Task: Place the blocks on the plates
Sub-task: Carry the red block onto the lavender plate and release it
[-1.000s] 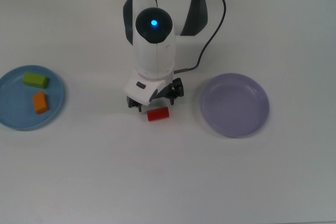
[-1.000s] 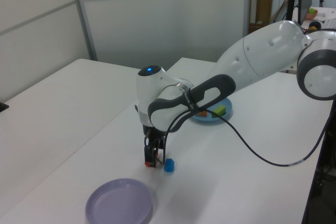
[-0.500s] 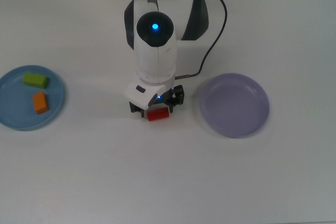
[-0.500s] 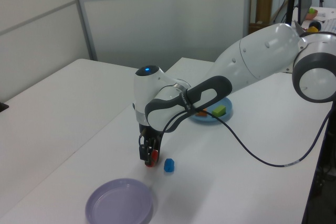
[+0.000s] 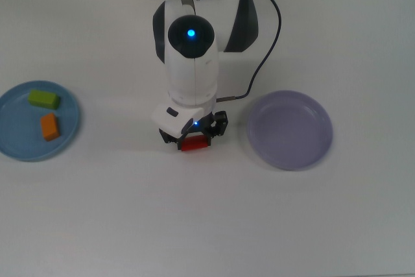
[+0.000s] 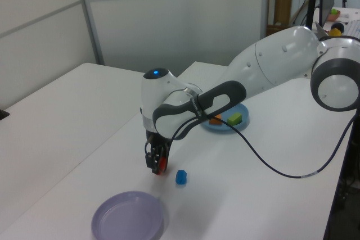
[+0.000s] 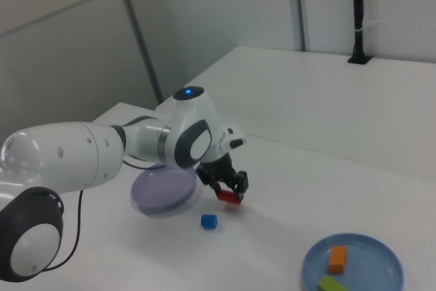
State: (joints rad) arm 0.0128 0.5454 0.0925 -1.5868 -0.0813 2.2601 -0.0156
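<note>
Gripper (image 5: 194, 138) down at the white table (image 5: 207, 225) in the top view, arm reaching from the top edge, fingers straddling the red block (image 5: 194, 144), which sits between the light blue plate (image 5: 19, 149) and the lavender plate (image 5: 289, 130). Green block (image 5: 43, 99) and orange block (image 5: 50, 126) lie on the blue plate.

Left view: the arm bends down from the left view's right, gripper (image 6: 156, 161) closed around the red block (image 6: 162, 164); whether it is off the table, I cannot tell. Blue block (image 6: 180, 177) sits just beside it, lavender plate (image 6: 129, 217) empty nearby.

Right view: wrist pointing down, gripper (image 7: 230, 187) clamping the red block (image 7: 228, 197), blue block (image 7: 208, 221) on the table close by.
</note>
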